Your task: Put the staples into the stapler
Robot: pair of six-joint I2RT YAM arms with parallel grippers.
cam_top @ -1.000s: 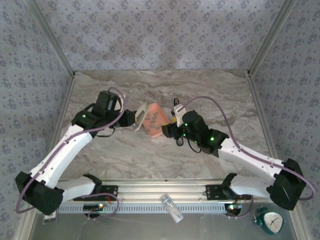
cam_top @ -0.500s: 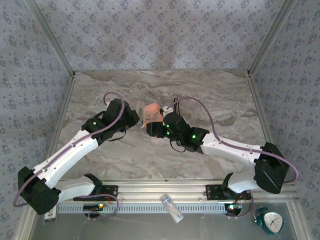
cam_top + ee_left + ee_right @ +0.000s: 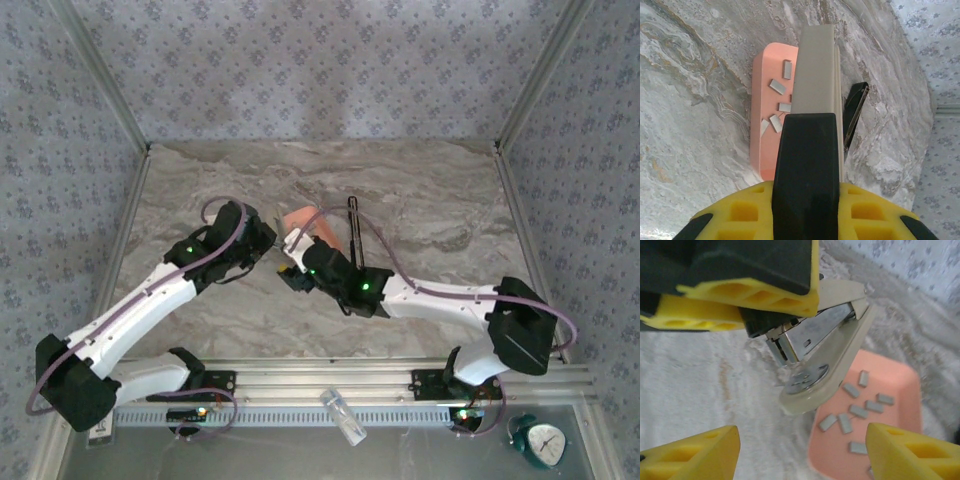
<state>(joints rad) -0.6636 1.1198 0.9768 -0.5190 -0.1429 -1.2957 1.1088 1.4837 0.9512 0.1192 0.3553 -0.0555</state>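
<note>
Holds stapler (image 3: pixel 830 340) clamped in left gripper (image 3: pixel 808 135) beside tray (image 3: pixel 905 390) on table (image 3: pixel 715 380), right gripper (image 3: pixel 799 440) spread empty; risks clipping stapler nose or scattering staples (image 3: pixel 855 410) loose in tray on sloppy reach.

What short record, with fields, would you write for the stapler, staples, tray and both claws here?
stapler: beige, metal magazine showing, gripped by left claw
staples: loose grey strips lying in salmon tray
tray: on marble table, beside stapler
left claw: shut on stapler
right claw: open, empty, facing the stapler
</note>
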